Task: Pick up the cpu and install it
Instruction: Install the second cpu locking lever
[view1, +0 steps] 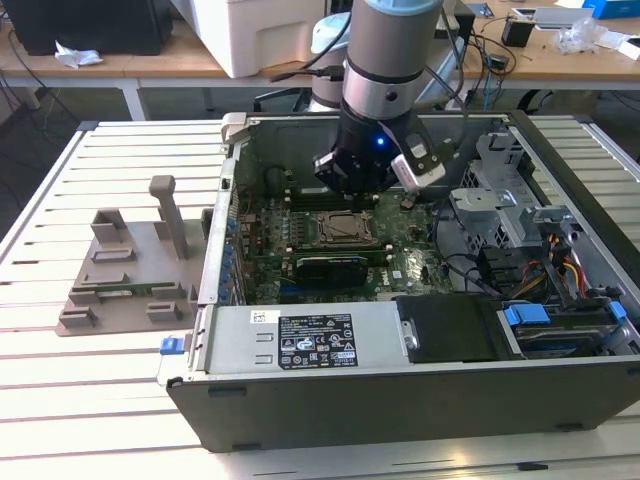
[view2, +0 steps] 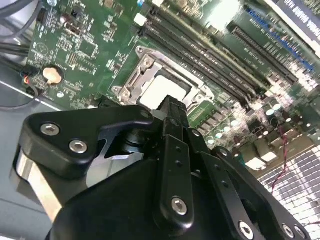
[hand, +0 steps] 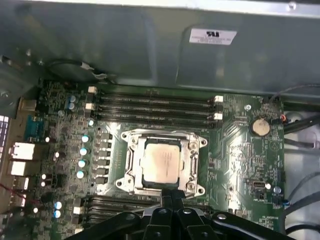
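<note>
The cpu (hand: 159, 162) lies flat inside the metal socket frame (hand: 131, 165) on the green motherboard (hand: 235, 145), with its silvery top showing in both wrist views. The gripper (hand: 171, 195) hangs just above the socket's edge with its fingers (view2: 172, 112) pressed together, holding nothing. In the exterior view the arm (view1: 385, 60) reaches down into the open computer case (view1: 400, 390) on the slatted desk (view1: 60, 400).

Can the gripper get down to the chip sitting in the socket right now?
Probably yes. The gripper hangs just above the chip, which lies in the open metal socket frame with its top bare. Nothing lies between them in both wrist views.
</note>
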